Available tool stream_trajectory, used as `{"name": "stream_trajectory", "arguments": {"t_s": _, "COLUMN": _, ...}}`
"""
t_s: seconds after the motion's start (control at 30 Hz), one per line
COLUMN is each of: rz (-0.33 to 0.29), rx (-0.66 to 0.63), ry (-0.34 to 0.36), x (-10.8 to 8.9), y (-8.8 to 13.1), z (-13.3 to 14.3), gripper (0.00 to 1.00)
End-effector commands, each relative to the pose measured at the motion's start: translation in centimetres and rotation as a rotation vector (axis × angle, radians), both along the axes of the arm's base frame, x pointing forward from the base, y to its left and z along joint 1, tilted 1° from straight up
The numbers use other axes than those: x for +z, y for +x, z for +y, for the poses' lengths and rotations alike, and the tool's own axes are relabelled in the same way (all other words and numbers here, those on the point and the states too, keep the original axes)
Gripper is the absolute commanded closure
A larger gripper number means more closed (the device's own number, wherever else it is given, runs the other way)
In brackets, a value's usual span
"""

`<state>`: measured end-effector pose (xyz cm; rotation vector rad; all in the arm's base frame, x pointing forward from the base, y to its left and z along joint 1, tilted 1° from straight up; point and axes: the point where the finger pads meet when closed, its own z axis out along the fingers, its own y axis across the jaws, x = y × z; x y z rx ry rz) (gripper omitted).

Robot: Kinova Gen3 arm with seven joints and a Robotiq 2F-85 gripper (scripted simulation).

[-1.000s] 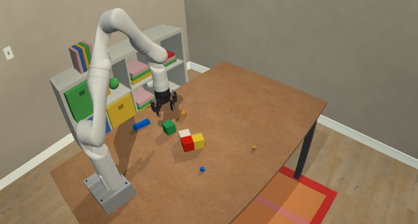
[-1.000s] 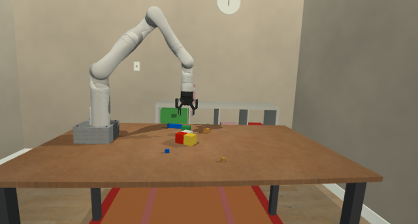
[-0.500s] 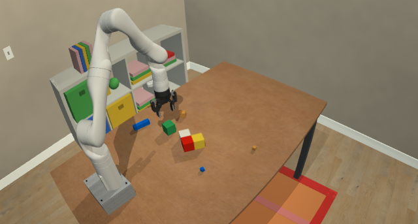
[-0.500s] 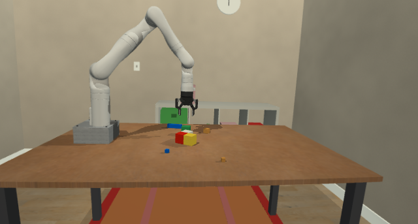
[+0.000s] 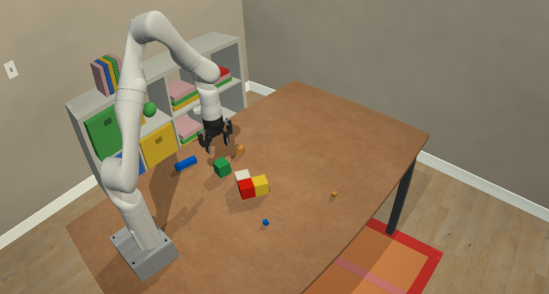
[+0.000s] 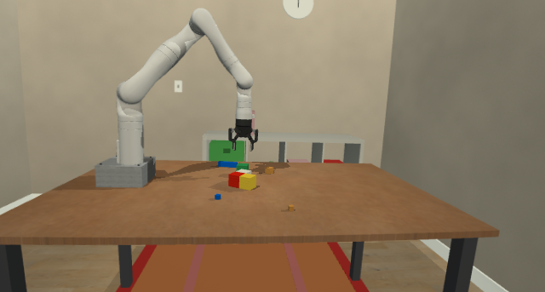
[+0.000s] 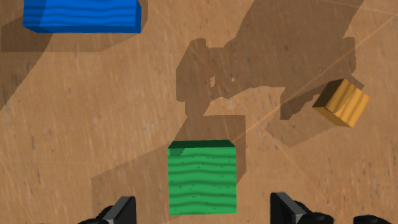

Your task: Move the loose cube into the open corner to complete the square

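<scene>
The loose green cube (image 5: pixel 221 166) sits on the table apart from the group of white (image 5: pixel 242 174), red (image 5: pixel 246 188) and yellow (image 5: pixel 260 185) cubes, which form an L with one corner free. My gripper (image 5: pixel 216 145) hangs open above the table, right above the green cube and well clear of it. In the wrist view the green cube (image 7: pixel 202 177) lies low in the frame, between my two fingertips as seen from above. In the exterior view the gripper (image 6: pixel 243 142) hovers above the green cube (image 6: pixel 243 166). Nothing is between the fingers.
A blue block (image 5: pixel 185 163) lies left of the green cube, and a small orange cube (image 5: pixel 240 149) lies behind it. A small blue cube (image 5: pixel 265 222) and another small orange cube (image 5: pixel 334 194) lie nearer the front. A shelf (image 5: pixel 163 114) with bins and books stands behind the table.
</scene>
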<state>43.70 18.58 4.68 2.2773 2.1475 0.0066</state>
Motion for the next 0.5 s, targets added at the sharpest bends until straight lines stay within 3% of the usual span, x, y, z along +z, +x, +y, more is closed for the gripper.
{"name": "stream_trajectory", "arguments": {"t_s": 0.0, "rz": -0.002, "rx": 0.000, "ry": 0.001, "x": 0.08, "y": 0.05, "z": 0.03, "gripper": 0.17}}
{"name": "stream_trajectory", "arguments": {"t_s": 0.47, "rz": -0.002, "rx": 0.000, "ry": 0.001, "x": -0.58, "y": 0.06, "z": 0.02, "gripper": 0.17}}
